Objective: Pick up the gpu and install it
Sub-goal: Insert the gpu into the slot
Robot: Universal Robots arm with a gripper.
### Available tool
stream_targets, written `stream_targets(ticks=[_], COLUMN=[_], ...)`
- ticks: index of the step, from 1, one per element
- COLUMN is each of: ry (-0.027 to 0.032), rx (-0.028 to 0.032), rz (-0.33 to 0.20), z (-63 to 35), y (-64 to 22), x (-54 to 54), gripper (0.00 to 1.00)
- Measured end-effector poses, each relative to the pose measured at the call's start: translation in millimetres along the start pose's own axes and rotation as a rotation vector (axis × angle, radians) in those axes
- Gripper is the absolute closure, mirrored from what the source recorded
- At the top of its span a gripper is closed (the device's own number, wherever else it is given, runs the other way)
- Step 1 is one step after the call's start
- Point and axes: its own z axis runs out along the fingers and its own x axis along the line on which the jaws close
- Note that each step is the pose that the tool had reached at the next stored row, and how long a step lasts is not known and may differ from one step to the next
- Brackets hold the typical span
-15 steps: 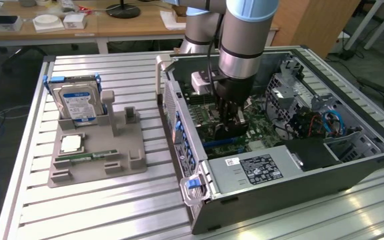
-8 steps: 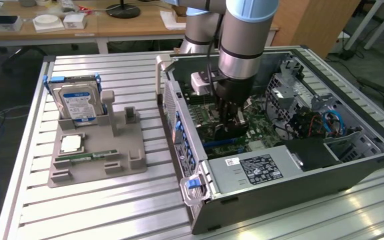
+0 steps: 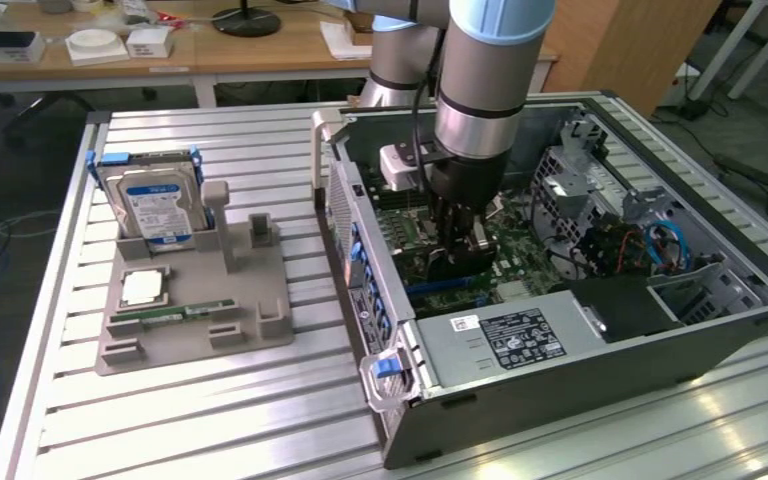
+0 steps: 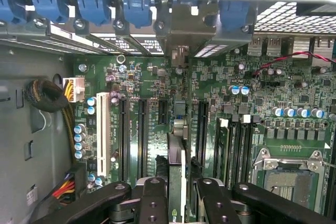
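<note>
Item: gpu [image 4: 176, 156] – inside the open case [image 3: 704, 330], standing on edge over the motherboard [image 4: 220, 93]. It lies in line with the long black slots [image 4: 142, 129], its bracket end towards the case's rear openings. We judge this is so that edge and bracket seat together. Whether the edge has met a slot we cannot tell.

Holder: gripper [image 3: 460, 240] – fingers [image 4: 152, 200] pinching the card from both flat sides, high on the board. We reckon this leaves the contact edge free.

Surroundings: on the desk [image 3: 224, 420], at the exterior view's left and well apart from the case, a grey tray [image 3: 257, 335]. It props the hard drive [image 3: 157, 205] upright and keeps the memory stick [image 3: 171, 313] flat.
</note>
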Motion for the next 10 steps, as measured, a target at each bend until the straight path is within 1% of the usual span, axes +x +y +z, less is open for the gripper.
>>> stream_targets(ticks=[6,10], ry=[-0.0012,-0.0012], rx=[0.0001,0.0001], rz=[0.000,0.000], z=[0.5,3.6], y=[-0.2,-0.2], x=[-0.2,-0.3], gripper=[0.74,0.74])
